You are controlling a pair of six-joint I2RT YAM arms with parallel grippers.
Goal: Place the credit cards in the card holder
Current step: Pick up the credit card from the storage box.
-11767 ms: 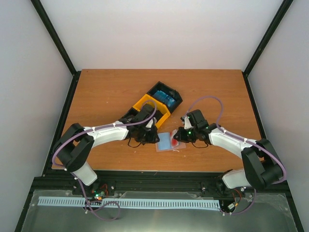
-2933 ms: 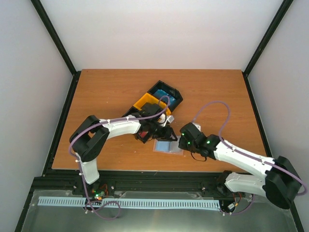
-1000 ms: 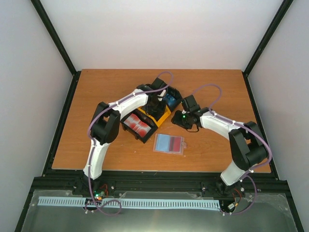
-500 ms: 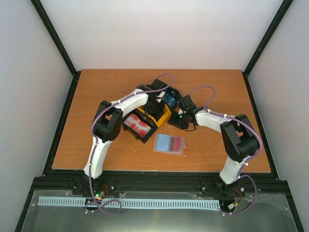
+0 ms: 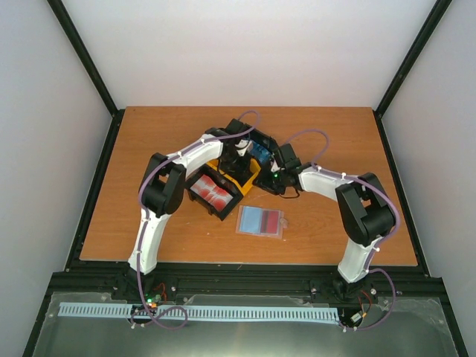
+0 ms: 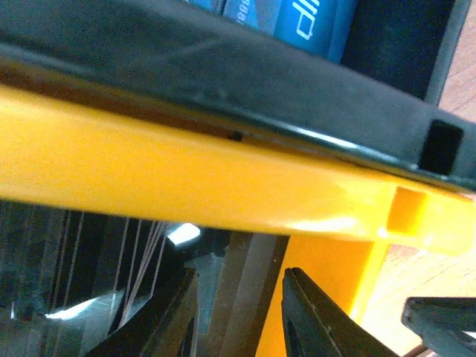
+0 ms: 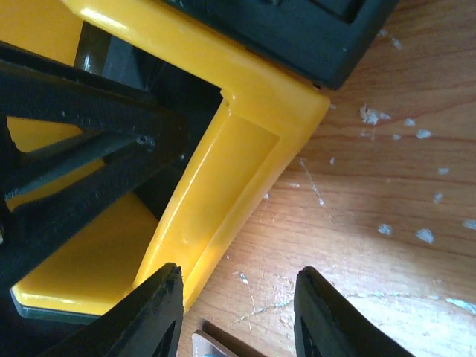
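Observation:
The card holder (image 5: 262,221) lies open on the wood with a blue and a red card showing in its pockets; its corner (image 7: 210,346) shows in the right wrist view. Red-and-white credit cards (image 5: 212,193) sit in a black bin, blue ones (image 5: 260,152) (image 6: 297,18) in another. My left gripper (image 5: 239,158) (image 6: 241,274) is down inside the yellow bin (image 6: 186,178), open, its jaws either side of a dark upright card (image 6: 242,305), with thin gaps showing. My right gripper (image 5: 269,181) (image 7: 239,271) is open and holds nothing, its left finger beside the yellow bin's corner (image 7: 223,178).
The three bins stand in a diagonal row: black with red cards (image 5: 199,181), yellow (image 5: 251,177), black with blue cards (image 5: 272,143) (image 7: 297,30). The left gripper's dark fingers (image 7: 82,149) show inside the yellow bin in the right wrist view. Scratched wood (image 7: 387,186) lies to the right.
The right gripper has moved left up against the yellow bin. The left gripper has shifted slightly deeper over the yellow bin and its jaws are as wide open as before. The card holder has not moved.

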